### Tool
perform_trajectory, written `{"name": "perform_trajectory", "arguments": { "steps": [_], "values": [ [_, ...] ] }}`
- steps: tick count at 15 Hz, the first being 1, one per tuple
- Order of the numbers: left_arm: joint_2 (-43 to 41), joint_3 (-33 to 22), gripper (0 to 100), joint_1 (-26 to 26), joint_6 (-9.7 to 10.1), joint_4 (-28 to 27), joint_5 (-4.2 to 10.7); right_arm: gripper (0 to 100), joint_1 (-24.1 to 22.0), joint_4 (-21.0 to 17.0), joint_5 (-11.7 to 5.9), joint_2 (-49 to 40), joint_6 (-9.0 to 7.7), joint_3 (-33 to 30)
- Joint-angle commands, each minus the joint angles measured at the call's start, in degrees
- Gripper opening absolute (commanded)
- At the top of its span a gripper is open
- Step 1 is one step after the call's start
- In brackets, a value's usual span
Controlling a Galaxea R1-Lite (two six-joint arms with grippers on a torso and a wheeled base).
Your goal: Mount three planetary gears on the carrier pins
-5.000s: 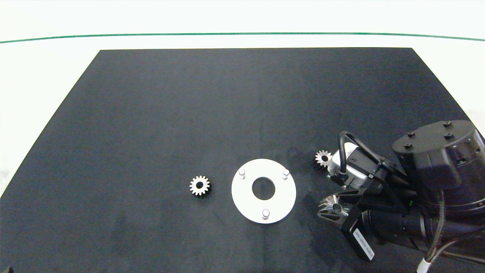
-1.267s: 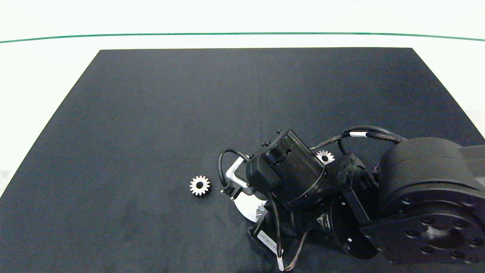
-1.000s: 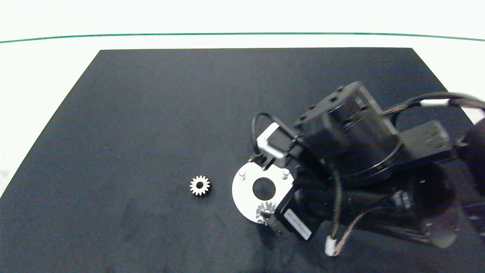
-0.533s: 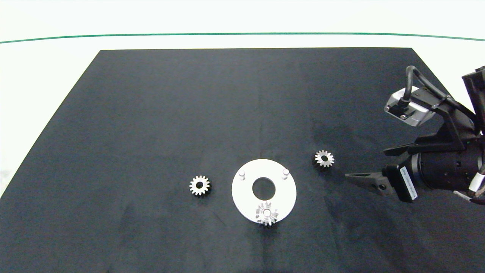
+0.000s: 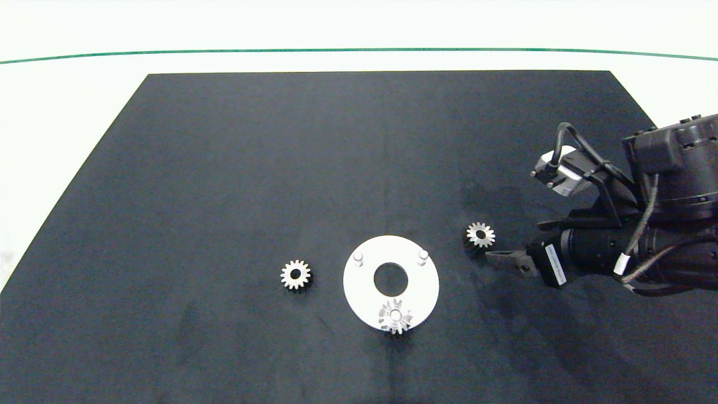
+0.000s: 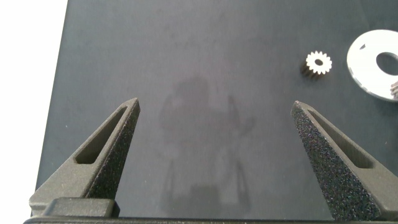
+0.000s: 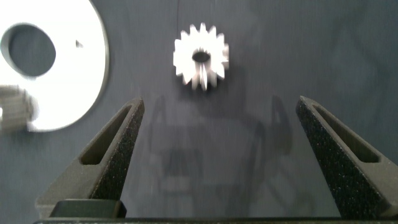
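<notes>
Silvery metal gear (image 5: pixel 480 234) lies flat on the black desk (image 5: pixel 280 168) just right of the white disc (image 5: pixel 364 292), with the right claw (image 7: pixel 217 134) spread wide and empty just short of it. It looks small, stiff, dense and likely slippery, so gripping across opposite teeth seems best. One gear (image 5: pixel 395 317) already sits on a pin, two pins (image 5: pixel 423 256) are bare, another gear (image 5: pixel 295 275) waits left, and the left claw (image 6: pixel 214 124) hangs wide apart, empty.

Planetary gears (image 5: pixel 481 234) – bright silvery metal, teeth sharply cut, faces lightly glossy. White disc (image 5: pixel 364 292) – smooth, matt, plastic-like; carrier pins (image 5: pixel 423 256) seen as pale and smooth. Black mat (image 5: pixel 280 168) – matt, cloth-like, faintly mottled. Right gripper (image 7: pixel 217 155) fingers (image 7: pixel 336 162) – dark grey, grainy, rough-textured plastic; same finish noted on left gripper (image 6: pixel 214 149).
</notes>
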State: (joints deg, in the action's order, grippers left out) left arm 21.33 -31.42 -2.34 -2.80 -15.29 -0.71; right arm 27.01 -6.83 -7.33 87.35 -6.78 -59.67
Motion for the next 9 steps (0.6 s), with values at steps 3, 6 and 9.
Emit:
{"name": "perform_trajectory", "arguments": {
  "steps": [3, 6, 9],
  "values": [
    [-0.06, -0.31, 100, 0.06, 0.08, -0.09, 0.0, 100, 1.37, -0.38, 0.3, 7.75, -0.08, -5.89],
    [0.11, -0.75, 100, -0.03, 0.08, -0.18, 0.09, 98, 1.37, -0.29, 0.3, 10.04, -0.08, -7.3],
    [0.2, -1.46, 100, -0.03, 0.08, -0.09, 0.09, 92, 1.29, -0.38, 0.3, 11.88, -0.08, -9.32]
  ]
}}
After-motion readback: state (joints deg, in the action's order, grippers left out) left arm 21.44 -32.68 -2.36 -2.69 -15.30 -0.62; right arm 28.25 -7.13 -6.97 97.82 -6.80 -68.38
